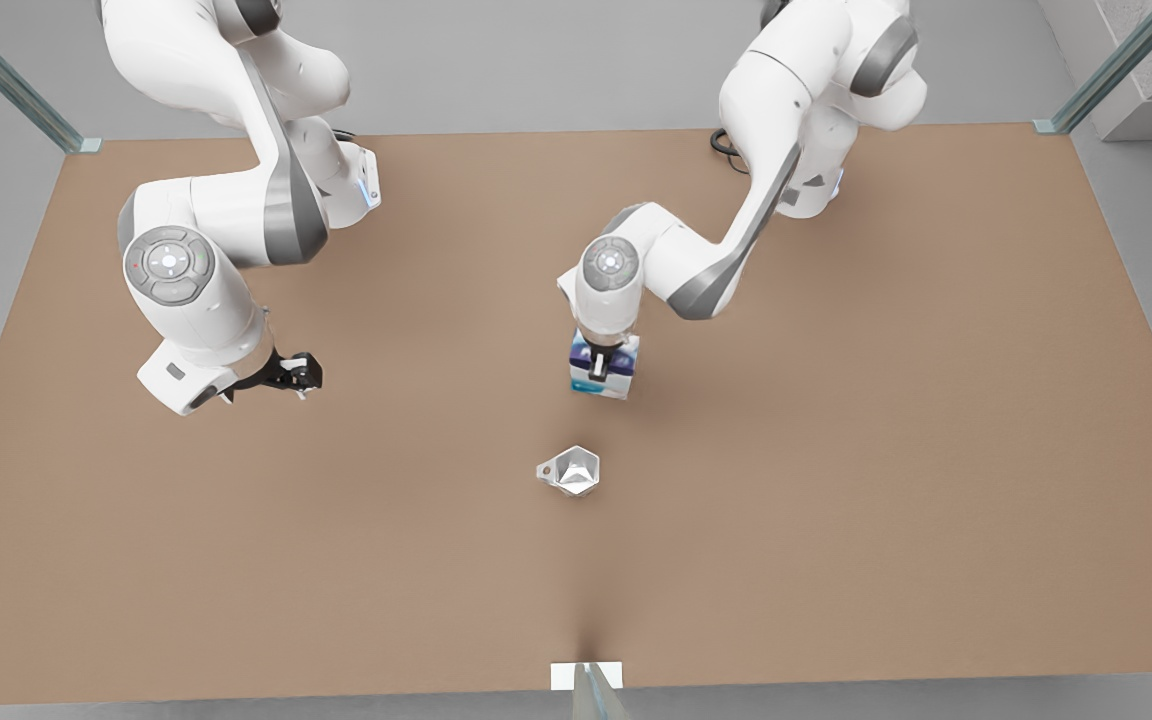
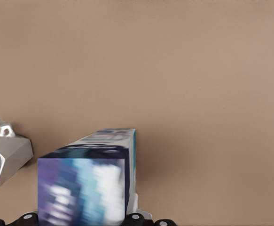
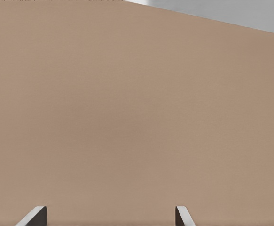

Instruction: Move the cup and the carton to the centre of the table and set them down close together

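- Light-brown and plain, the table [image 1: 836, 450] had the carton [image 1: 604, 366] and the cup [image 1: 572, 470] both near its middle.
- The left gripper [image 1: 600, 362] came down from above on the arm at the front view's right and was clamped on the carton.
- In the left wrist view the carton [image 2: 87, 181] sat right between that gripper's fingers, with the cup [image 2: 5, 157] just past it on 1 side.
- The carton looked to be standing up, but the pictures did not show whether its bottom touched the table or hung a little over it.
- The cup stood upright by itself, near the carton but not touching it, on the side toward the front view's bottom edge.
- So the gap between the 2 things ran from the carton toward the camera, and that was probably the way the carton had to go.
- The left gripper was much nearer the cup than the other one.
- The right gripper [image 1: 298, 374] waited well apart at the front view's left, holding nothing.
- In the right wrist view its fingertips [image 3: 183, 216] stood wide apart over bare table.
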Controlling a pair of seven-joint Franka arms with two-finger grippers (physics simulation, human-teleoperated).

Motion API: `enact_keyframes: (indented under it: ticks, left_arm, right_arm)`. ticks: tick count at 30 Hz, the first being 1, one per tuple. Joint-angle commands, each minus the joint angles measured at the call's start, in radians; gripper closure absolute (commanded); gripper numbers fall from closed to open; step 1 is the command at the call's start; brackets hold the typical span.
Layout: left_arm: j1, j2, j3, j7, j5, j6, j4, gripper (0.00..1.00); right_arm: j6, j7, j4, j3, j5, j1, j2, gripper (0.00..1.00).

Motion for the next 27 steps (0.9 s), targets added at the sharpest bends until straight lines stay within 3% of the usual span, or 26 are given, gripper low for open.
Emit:
enact_keyframes:
  ticks: [1,10,11,12,22,27]
  left_arm:
    - [-0.006,0.007,0.000,0.000,-0.041,-0.001,0.003,0.37]
    - [-0.015,0.070,0.011,-0.055,-0.042,0.063,0.023,0.35]
    - [-0.018,0.069,0.011,-0.057,-0.042,0.063,0.023,0.23]
    - [-0.020,0.070,0.012,-0.057,-0.042,0.063,0.023,0.00]
    - [-0.013,0.049,0.009,-0.071,-0.057,0.057,0.025,0.00]
    - [0.089,-0.134,0.012,-0.126,-0.120,-0.047,0.023,0.00]
  right_arm:
    - [0.000,0.000,0.000,0.000,0.000,0.000,0.001,0.00]
    - [0.002,0.000,0.000,0.000,0.000,0.003,0.001,0.00]
    - [0.002,0.000,0.000,0.000,0.000,0.003,0.001,0.00]
    - [0.002,0.000,0.000,0.000,0.000,0.003,0.001,0.00]
    - [0.003,0.000,0.000,0.000,0.002,0.003,0.003,0.00]
    - [0.005,0.000,0.000,0.000,0.002,0.003,0.003,0.00]
